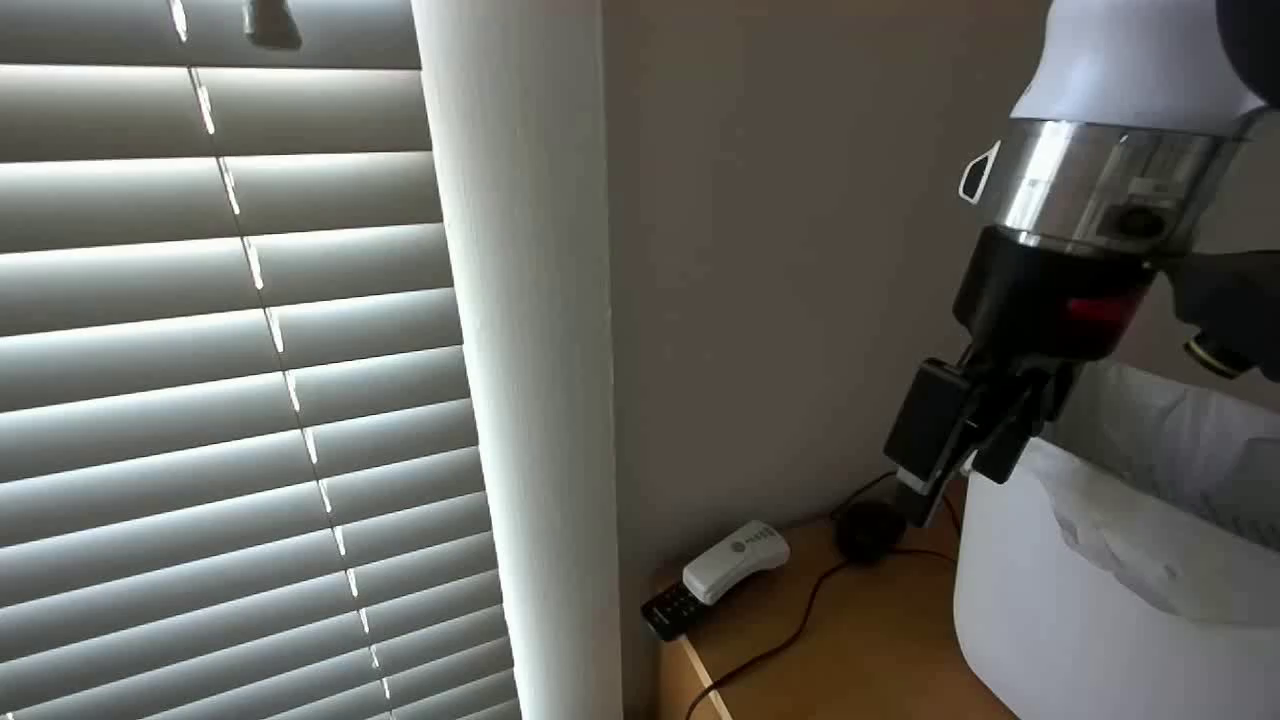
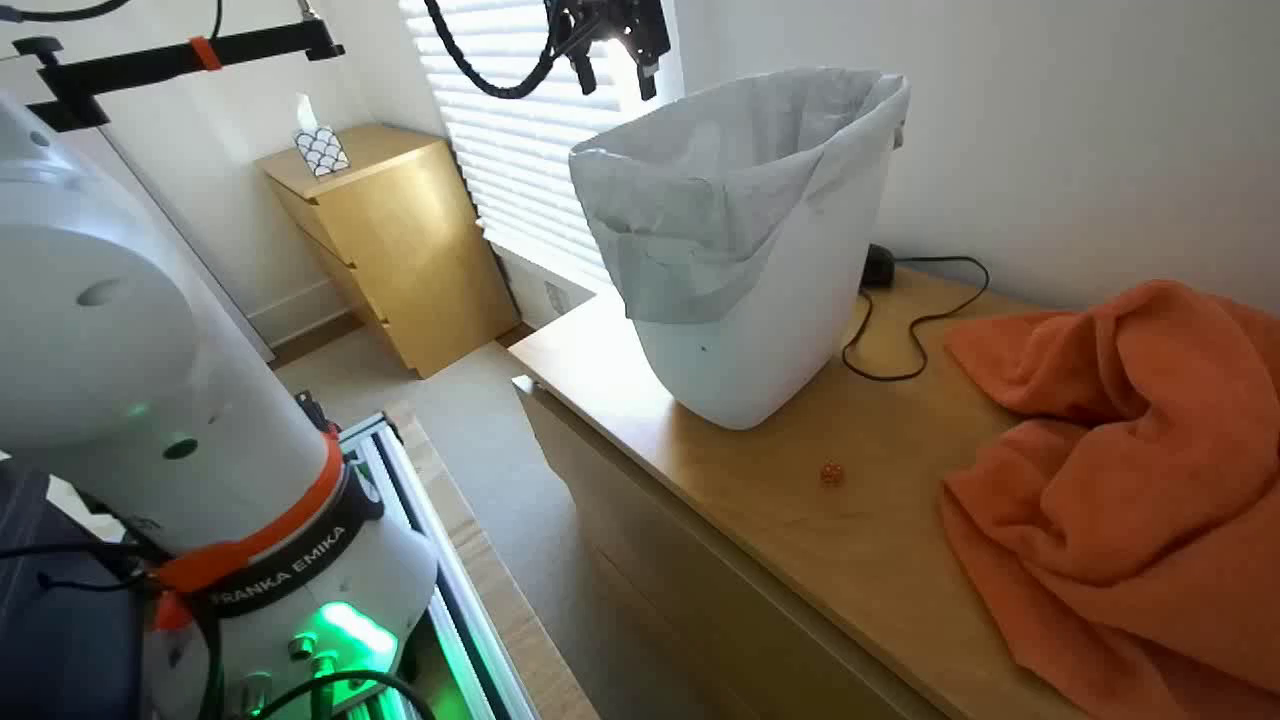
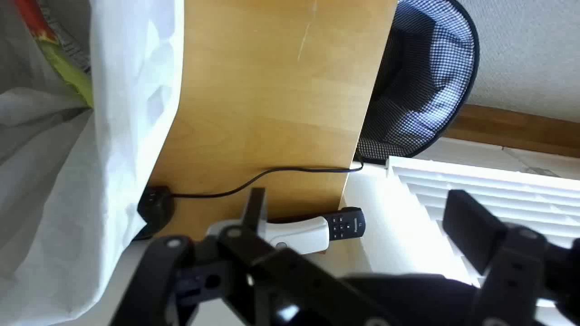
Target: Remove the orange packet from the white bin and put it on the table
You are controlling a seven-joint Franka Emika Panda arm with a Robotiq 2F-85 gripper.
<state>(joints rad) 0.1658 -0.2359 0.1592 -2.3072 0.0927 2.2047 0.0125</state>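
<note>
End effector [image 3: 357, 198] spread wide; packet [image 3: 65, 68] in white bin [image 2: 740, 365] partly hidden (behind liner [image 3: 131, 113], top cut off).

A wooden table [image 2: 850, 580] stands with its back long edge along a pale wall [image 2: 1080, 130]. Beyond its far short edge there are white window blinds [image 2: 525, 150], and the table is very bright near this edge. Past the front edge lies the pale grey floor [image 2: 490, 430], and farther a wooden drawer cabinet [image 2: 425, 250] stands close to a white wall [image 2: 225, 190]. In an exterior view, the same pale wall looks dim and brownish beside the white window frame [image 1: 540, 400].
</note>
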